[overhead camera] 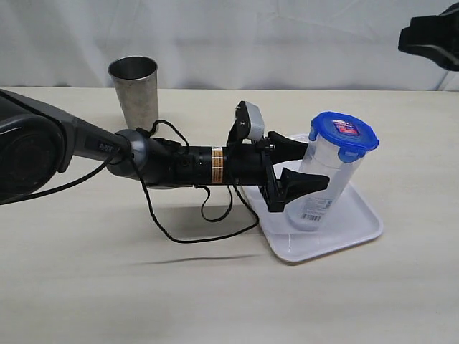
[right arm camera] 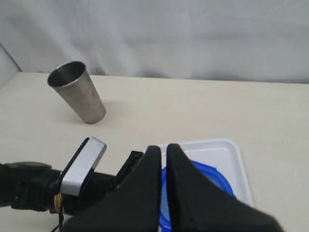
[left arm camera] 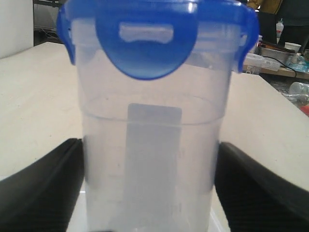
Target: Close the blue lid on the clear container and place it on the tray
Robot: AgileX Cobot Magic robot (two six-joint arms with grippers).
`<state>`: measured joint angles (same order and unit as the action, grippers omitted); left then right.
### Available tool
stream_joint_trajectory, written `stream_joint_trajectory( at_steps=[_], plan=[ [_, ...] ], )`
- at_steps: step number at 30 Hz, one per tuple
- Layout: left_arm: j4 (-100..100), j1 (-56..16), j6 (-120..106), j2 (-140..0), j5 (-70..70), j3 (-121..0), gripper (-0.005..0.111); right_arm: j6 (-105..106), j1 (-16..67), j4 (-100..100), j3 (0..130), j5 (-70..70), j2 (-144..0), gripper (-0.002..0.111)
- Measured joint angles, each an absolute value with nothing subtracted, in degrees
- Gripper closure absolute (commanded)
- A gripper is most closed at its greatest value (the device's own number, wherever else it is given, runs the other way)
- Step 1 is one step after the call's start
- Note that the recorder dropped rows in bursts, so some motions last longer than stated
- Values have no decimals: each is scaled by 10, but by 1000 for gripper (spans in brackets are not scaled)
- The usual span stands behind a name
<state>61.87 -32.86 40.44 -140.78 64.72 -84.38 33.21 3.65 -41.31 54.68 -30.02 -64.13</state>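
The clear container (overhead camera: 320,188) stands a little tilted with its base on the white tray (overhead camera: 358,223). The blue lid (overhead camera: 344,133) sits on its top with the flaps folded down. My left gripper (overhead camera: 319,163) reaches in from the left, and its black fingers press both sides of the container's middle. In the left wrist view the container (left arm camera: 150,145) fills the frame between the two fingers (left arm camera: 53,188), with the lid (left arm camera: 145,43) on top. My right gripper (right arm camera: 164,151) hangs shut and empty high above the lid (right arm camera: 212,176) and the tray (right arm camera: 219,151).
A grey metal tumbler (overhead camera: 134,89) stands at the back left of the table, also in the right wrist view (right arm camera: 79,94). The left arm's black cable (overhead camera: 186,229) loops onto the table left of the tray. The right arm (overhead camera: 430,39) shows at the upper right corner.
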Motion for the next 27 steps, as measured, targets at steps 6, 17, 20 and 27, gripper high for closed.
stream_joint_trajectory(
  at_steps=[6, 17, 20, 27],
  plan=[
    [620, -327, 403, -1408, 647, -844, 107, 333, 36, -413, 547, -347, -703, 104],
    [658, -306, 387, -1408, 651, -844, 107, 333, 40, -414, 547, -366, -798, 104],
    [681, -306, 387, -1408, 652, -847, 107, 333, 41, -416, 547, -366, -813, 104],
    [687, -306, 387, -1407, 643, -848, 37, 333, 81, -402, 547, -349, -833, 104]
  ],
)
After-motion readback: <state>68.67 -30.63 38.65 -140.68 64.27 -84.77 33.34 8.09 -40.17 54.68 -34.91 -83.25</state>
